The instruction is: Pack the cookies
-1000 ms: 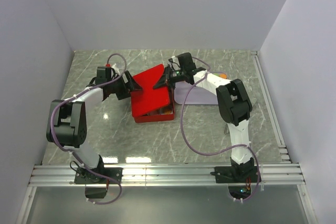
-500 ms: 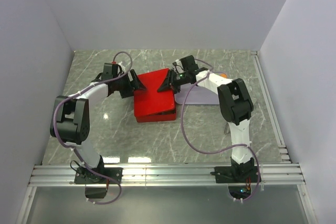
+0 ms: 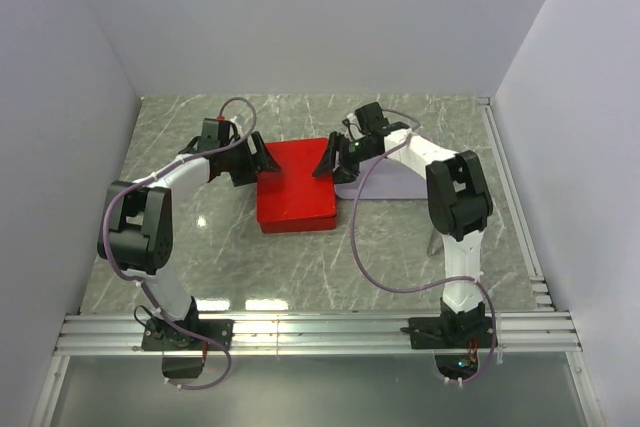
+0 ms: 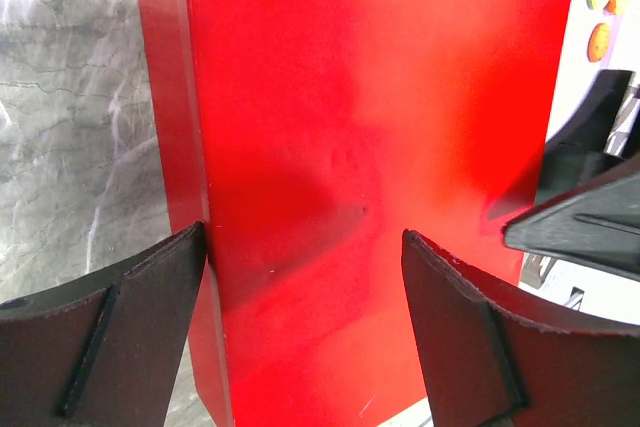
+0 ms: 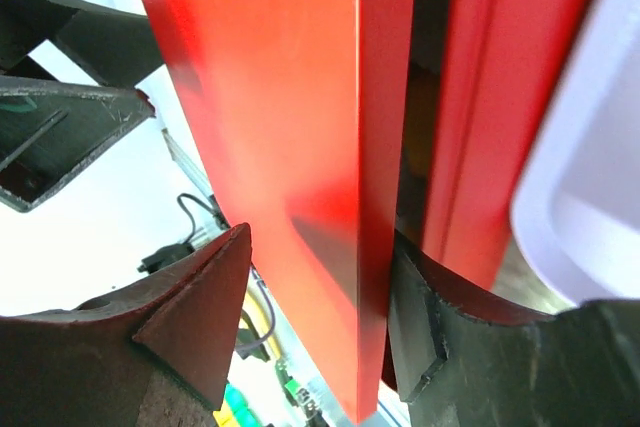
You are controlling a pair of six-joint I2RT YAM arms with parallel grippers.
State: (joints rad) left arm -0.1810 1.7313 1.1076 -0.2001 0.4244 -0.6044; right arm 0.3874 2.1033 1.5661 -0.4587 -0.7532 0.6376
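The red square lid (image 3: 295,182) is still raised at its right edge over the red box (image 3: 300,223), leaving a gap that shows the inside. My left gripper (image 3: 258,155) is open at the lid's left edge. In the left wrist view it (image 4: 304,232) straddles that edge of the lid (image 4: 370,117), one finger beside the rim and one over the top. My right gripper (image 3: 328,160) is at the lid's right edge. In the right wrist view it (image 5: 320,239) is open around the lid's rim (image 5: 385,197), one finger over the top and one under the rim. Three cookies (image 4: 600,42), green and orange, lie on the tray (image 4: 630,55).
A pale lavender tray (image 3: 390,185) lies right of the box, touching it; it also shows in the right wrist view (image 5: 580,197). The right gripper's dark fingers (image 4: 580,227) show at the lid's far side in the left wrist view. Walls enclose the marble table on three sides.
The lid was tilted up between both grippers and has come down most of the way, its right edge still off the box. Both grippers have moved right, the left one only slightly.
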